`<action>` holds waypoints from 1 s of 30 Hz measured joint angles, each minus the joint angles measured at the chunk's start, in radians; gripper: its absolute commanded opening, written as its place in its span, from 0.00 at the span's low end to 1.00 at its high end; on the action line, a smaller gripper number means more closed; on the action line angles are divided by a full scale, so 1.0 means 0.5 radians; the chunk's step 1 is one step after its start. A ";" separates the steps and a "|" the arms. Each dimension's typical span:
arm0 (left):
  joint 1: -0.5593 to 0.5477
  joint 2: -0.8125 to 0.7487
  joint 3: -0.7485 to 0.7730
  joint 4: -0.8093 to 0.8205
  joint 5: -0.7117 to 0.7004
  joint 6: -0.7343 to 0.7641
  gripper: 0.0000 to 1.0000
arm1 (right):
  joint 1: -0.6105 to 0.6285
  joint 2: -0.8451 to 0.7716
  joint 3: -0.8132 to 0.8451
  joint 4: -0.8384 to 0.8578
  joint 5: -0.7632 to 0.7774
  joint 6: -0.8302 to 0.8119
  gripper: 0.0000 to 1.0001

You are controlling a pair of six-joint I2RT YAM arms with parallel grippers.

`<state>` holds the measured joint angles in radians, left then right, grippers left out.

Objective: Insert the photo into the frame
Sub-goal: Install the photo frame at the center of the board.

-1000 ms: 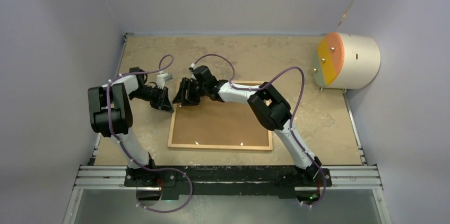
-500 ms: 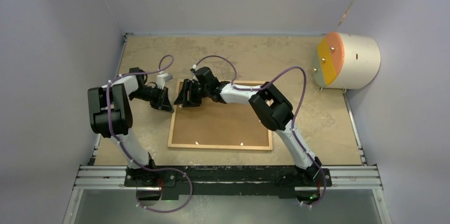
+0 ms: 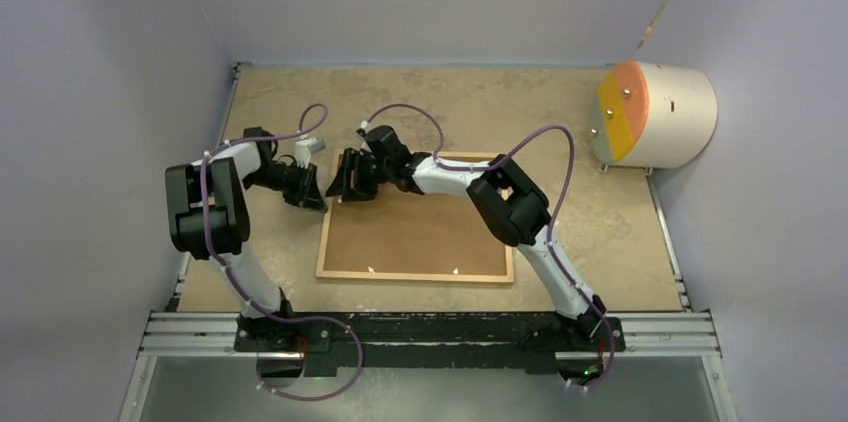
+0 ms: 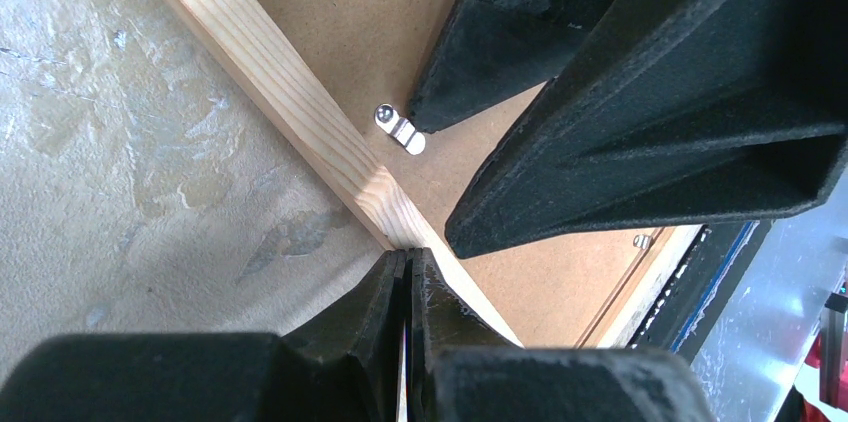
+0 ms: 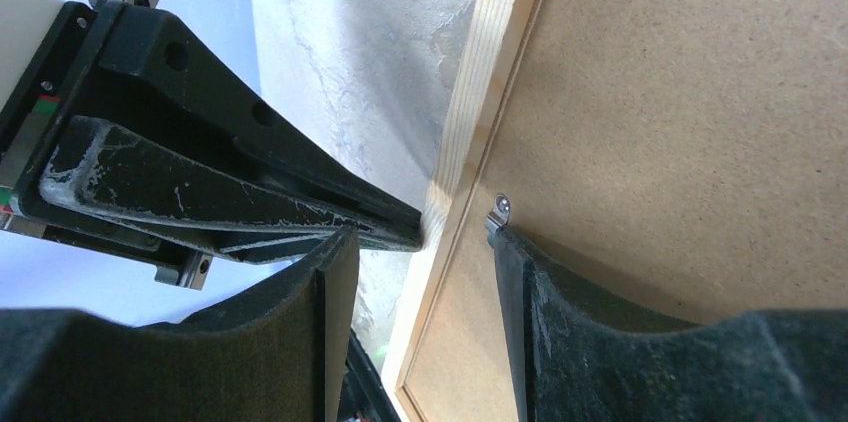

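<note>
The frame [image 3: 415, 276] lies face down on the table, with a brown backing board [image 3: 420, 232] filling it. The photo is hidden. My left gripper [image 3: 318, 204] is shut, and its tips [image 4: 408, 254] rest against the outer side of the frame's left wooden strip [image 4: 280, 72]. My right gripper [image 3: 340, 182] stands open over the far-left corner. One of its fingertips [image 5: 505, 242] touches a small metal tab [image 5: 498, 210] on the board [image 5: 680, 112]; the other hangs outside the strip [image 5: 480, 92]. Nothing is held between its fingers.
A white cylinder with an orange and yellow face [image 3: 655, 114] lies at the far right. Purple walls close in the table on three sides. A metal rail [image 3: 430, 327] runs along the near edge. Another metal tab [image 4: 641, 240] sits on the board's near side.
The right arm's wrist and elbow have hardly moved. The left arm and the frame have not moved.
</note>
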<state>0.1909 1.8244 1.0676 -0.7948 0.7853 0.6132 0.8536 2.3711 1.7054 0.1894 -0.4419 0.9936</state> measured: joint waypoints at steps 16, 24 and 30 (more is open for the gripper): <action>0.000 0.000 0.000 0.001 0.001 0.001 0.04 | 0.005 0.036 0.049 -0.012 -0.008 0.079 0.55; 0.000 -0.002 -0.002 0.002 0.003 0.002 0.04 | 0.005 0.035 -0.009 0.076 0.034 0.194 0.52; 0.002 -0.009 -0.011 0.009 0.008 0.018 0.04 | 0.026 -0.040 -0.194 0.281 0.179 0.258 0.53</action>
<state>0.1921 1.8198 1.0618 -0.7902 0.7891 0.6220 0.8665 2.3512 1.6085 0.3298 -0.3523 1.1225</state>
